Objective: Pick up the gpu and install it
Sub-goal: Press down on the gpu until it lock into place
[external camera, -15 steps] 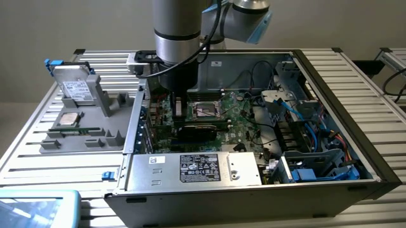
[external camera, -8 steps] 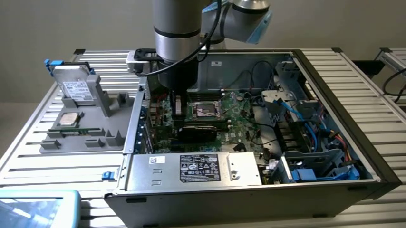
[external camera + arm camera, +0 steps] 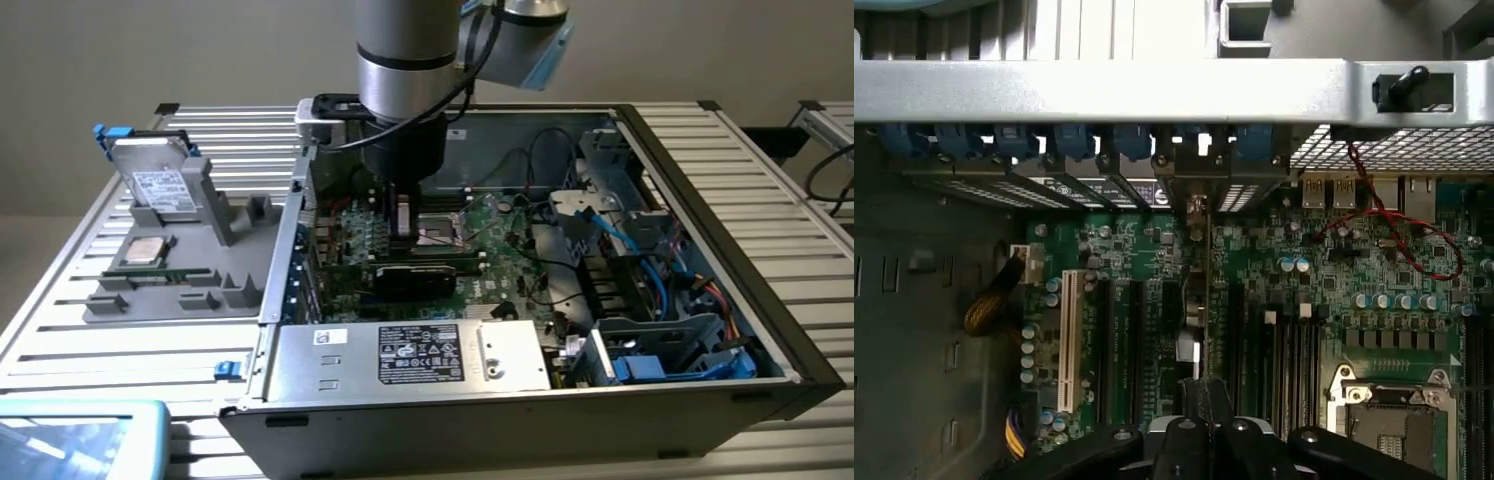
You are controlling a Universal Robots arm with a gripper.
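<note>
Arm reached down into the open computer case point(image 3: 787, 340) in the exterior view, the gripper point(image 3: 400, 215) low over the green motherboard point(image 3: 501, 245), near the case's rear wall on the exterior view's left. The graphics card point(image 3: 396, 222) stood on edge beneath the fingers, board vertical, lower edge at or close to the motherboard. Its black cooler faced the exterior camera. Outside the case, on the exterior view's left, a grey holder tray point(image 3: 254, 255) carried a hard drive point(image 3: 158, 185) upright and a processor chip point(image 3: 144, 250) lying flat.

Wrist view looked straight down the card point(image 3: 1196, 300), seen edge-on as a thin strip running from the gripper point(image 3: 1204, 415) toward the rear slot openings with their blue clips point(image 3: 1134, 142). Fingers were pressed together above the card's top edge. The card sat between long black expansion slots point(image 3: 1134, 350), beside the white slot point(image 3: 1066, 340); whether its contacts had entered a slot could not be told. The metal end bracket appeared to meet a rear opening.

Judgement: seating step in hand. To do it well, the card should be kept plumb, its edge parallel to the slot, its bracket lined up with the opening, and pressure applied straight down and evenly, not on one end.
</note>
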